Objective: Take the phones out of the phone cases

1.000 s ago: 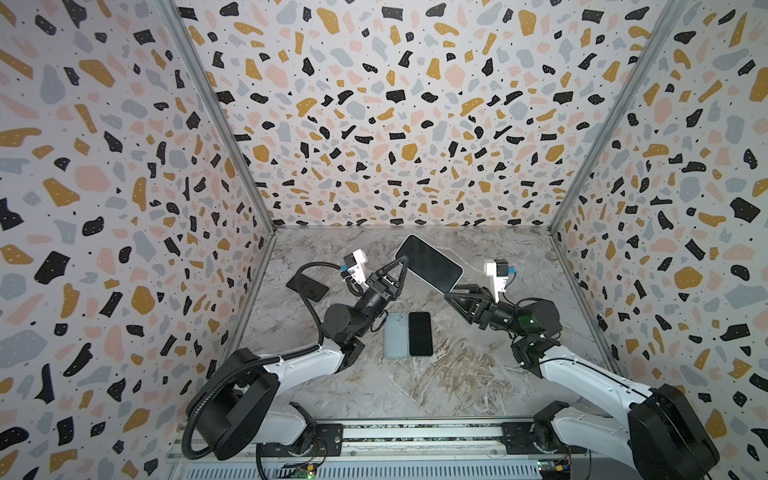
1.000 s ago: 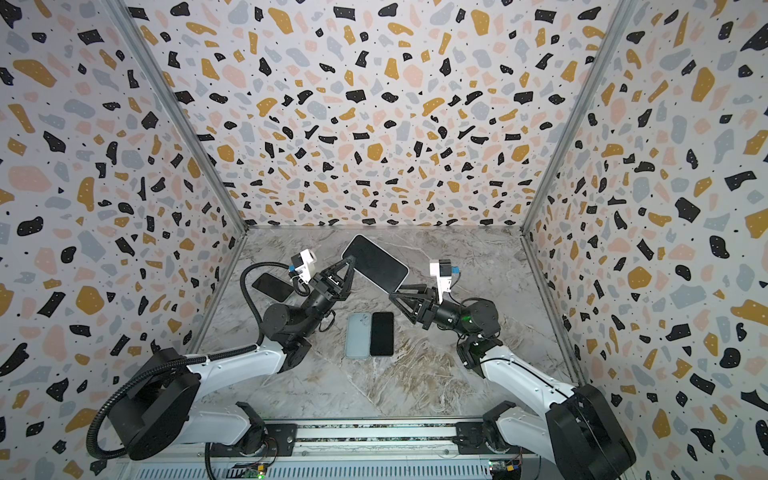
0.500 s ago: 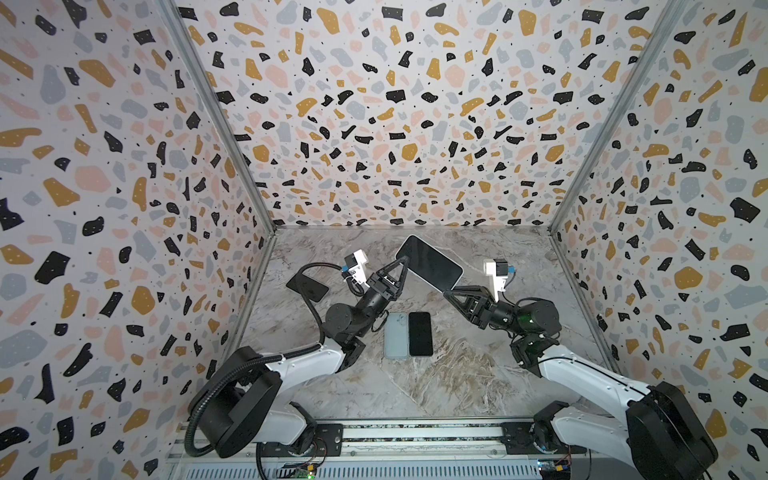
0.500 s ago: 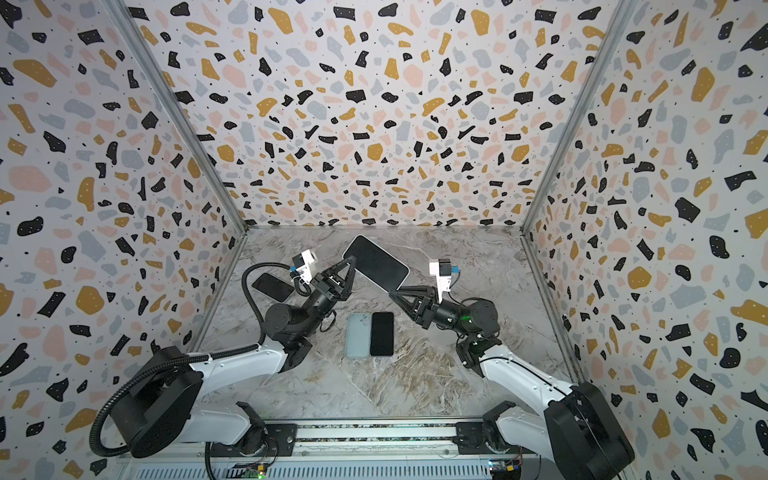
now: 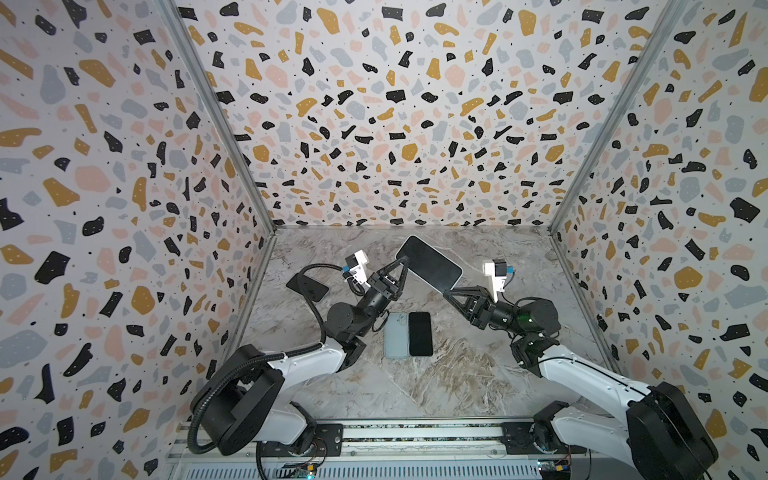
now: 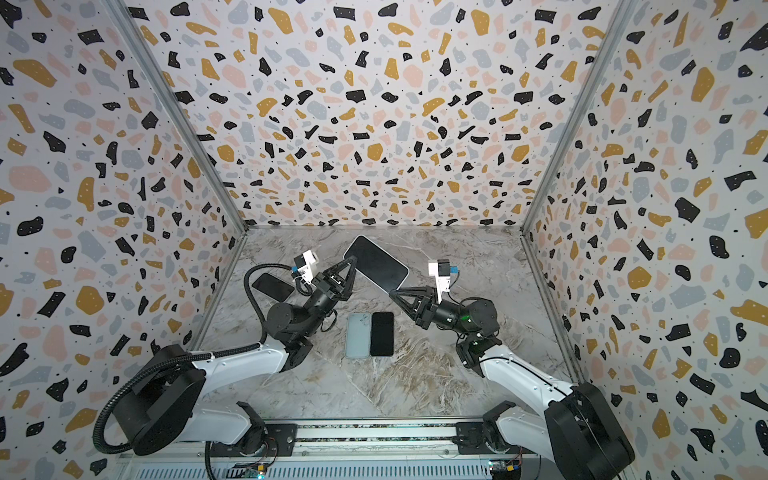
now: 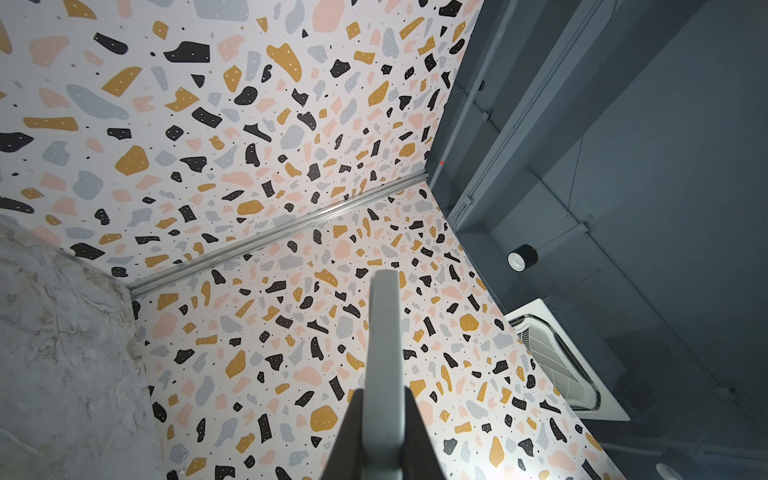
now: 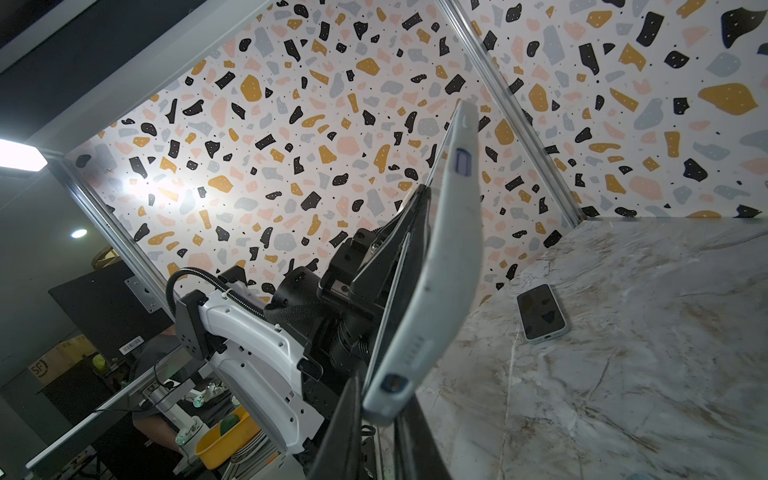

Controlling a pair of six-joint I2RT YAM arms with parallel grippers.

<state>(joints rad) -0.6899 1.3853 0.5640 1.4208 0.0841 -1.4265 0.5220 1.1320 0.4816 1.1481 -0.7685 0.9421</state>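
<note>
The right gripper [image 5: 448, 293] has just pinched shut on the near corner of the pale grey rubbery case [image 8: 436, 270] around the black-screened phone [image 5: 428, 262], held aloft; the left gripper [image 5: 402, 264] stays clamped on its far end, so peeling can likely begin

Dark phone [image 5: 429, 262] in pale case [image 8: 438, 266], aloft

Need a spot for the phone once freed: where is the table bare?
Bare: the front strip between the black phone and the rail; the far right corner behind the right tool. Crowded: centre, and far left around the spare cased phone.
</note>
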